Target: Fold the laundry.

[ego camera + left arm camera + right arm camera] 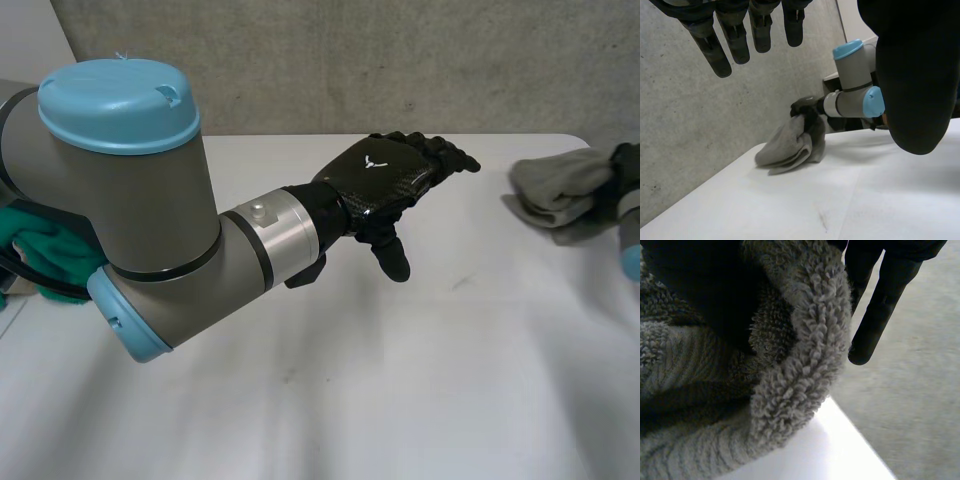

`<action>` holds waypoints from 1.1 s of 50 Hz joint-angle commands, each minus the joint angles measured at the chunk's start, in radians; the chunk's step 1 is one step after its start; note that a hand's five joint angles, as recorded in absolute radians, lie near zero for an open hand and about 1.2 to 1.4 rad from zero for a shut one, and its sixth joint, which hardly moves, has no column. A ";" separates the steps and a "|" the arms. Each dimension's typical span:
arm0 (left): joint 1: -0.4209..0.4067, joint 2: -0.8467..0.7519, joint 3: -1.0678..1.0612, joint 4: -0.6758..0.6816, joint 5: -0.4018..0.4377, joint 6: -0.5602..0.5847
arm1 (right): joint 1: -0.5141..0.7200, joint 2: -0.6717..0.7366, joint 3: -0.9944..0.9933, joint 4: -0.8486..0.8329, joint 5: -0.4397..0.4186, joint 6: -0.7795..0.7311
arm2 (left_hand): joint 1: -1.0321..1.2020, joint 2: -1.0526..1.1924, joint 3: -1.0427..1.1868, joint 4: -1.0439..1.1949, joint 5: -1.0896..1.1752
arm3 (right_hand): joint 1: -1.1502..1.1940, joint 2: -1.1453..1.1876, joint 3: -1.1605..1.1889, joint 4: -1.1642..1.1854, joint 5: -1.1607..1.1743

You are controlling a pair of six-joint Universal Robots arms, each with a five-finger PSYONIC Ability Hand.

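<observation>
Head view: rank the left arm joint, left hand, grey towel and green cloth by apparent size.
1. left arm joint: largest by far, though it is nearest the camera.
2. left hand.
3. grey towel and green cloth: look alike, and the cloth is partly hidden behind the arm, so no ranking between them.

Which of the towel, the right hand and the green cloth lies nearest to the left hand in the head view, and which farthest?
1. The towel, right of the left hand.
2. The right hand, gripping the towel's far end.
3. The green cloth, far left, beside the left arm.
</observation>
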 commanded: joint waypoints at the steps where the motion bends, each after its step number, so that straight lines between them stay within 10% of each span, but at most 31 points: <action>1: -0.003 -0.003 0.004 0.000 -0.013 0.000 | -0.077 0.022 -0.063 0.005 -0.015 -0.001 | 0.017 -0.001 -0.006 0.004 -0.025 | 0.434 0.297 0.261 0.198 0.279; 3: -0.003 -0.004 0.007 -0.001 -0.013 0.000 | -0.078 0.022 -0.063 0.005 -0.018 -0.001 | 0.017 -0.001 -0.006 0.004 -0.025 | 0.434 0.297 0.261 0.198 0.279; 6: -0.006 -0.006 0.008 0.000 -0.013 -0.002 | -0.086 0.021 -0.062 0.008 -0.038 -0.001 | 0.017 -0.001 -0.006 0.004 -0.025 | -0.788 -0.925 -0.961 -1.024 -0.943; 20: -0.012 0.034 -0.001 -0.001 -0.035 -0.002 | -0.080 -0.258 0.283 -0.121 0.039 -0.361 | 0.020 0.002 -0.003 0.007 -0.022 | -0.788 -0.925 -0.961 -1.024 -0.943; 28: 0.025 0.100 0.001 0.002 -0.183 0.005 | 0.055 -0.723 1.006 -0.572 -0.361 -0.469 | 0.029 0.011 0.005 0.016 -0.014 | -0.788 -0.925 -0.961 -1.024 -0.943; 38: 0.440 0.159 0.005 0.039 -0.441 0.069 | 0.141 -0.981 1.354 -0.410 -0.471 -0.532 | 0.017 -0.001 -0.006 0.004 -0.025 | -0.788 -0.925 -0.961 -1.024 -0.943; 55: 0.761 -0.364 0.258 0.221 -0.234 0.422 | 0.172 -1.013 1.490 -0.241 -0.463 -0.655 | 0.058 0.040 0.035 0.045 0.016 | -0.788 -0.925 -0.961 -1.024 -0.943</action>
